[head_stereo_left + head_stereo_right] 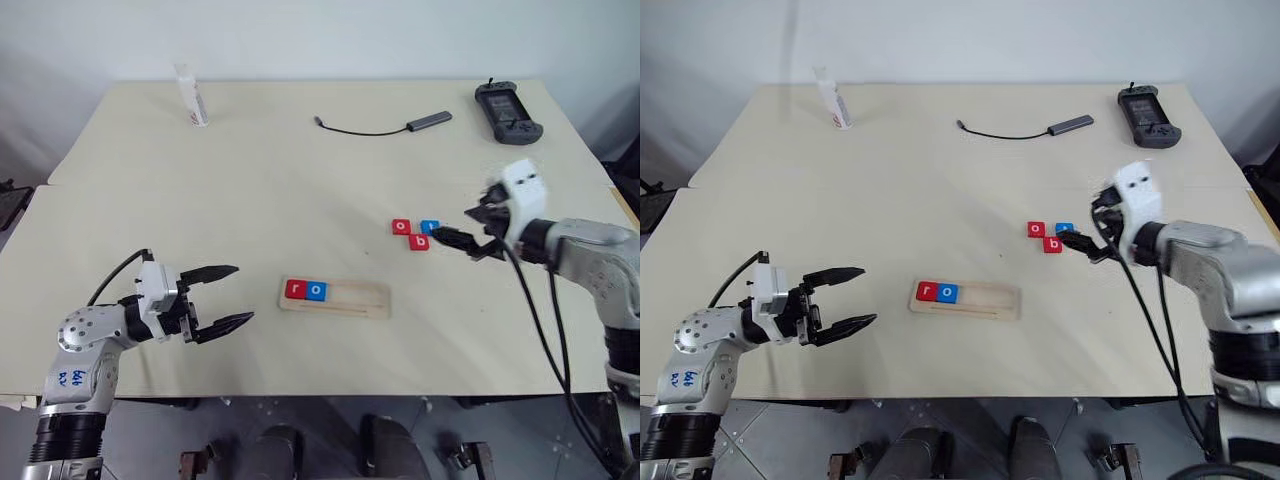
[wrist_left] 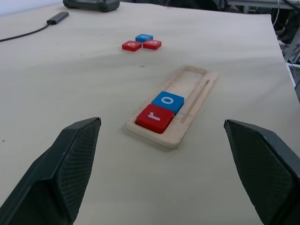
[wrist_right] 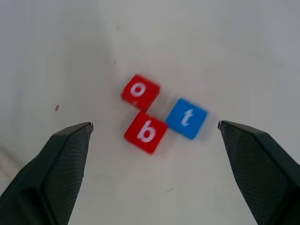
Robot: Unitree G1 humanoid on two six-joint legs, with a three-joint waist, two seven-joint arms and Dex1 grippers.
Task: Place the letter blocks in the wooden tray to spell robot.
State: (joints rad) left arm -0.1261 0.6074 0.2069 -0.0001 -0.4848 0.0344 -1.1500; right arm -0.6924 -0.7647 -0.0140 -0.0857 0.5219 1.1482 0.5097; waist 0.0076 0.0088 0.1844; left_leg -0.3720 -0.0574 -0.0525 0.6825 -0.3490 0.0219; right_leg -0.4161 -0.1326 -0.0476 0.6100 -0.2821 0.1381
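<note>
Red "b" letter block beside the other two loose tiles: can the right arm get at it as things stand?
Probably yes. The right gripper hangs open above the red square "b" tile with nothing over it. But the red "o" tile and blue "t" tile crowd its corners, so the fingers may nudge them.

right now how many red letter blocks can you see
3. The red r sits at the left end of the wooden tray, beside the blue o. The red o and red b lie loose on the table with the blue t.
</note>
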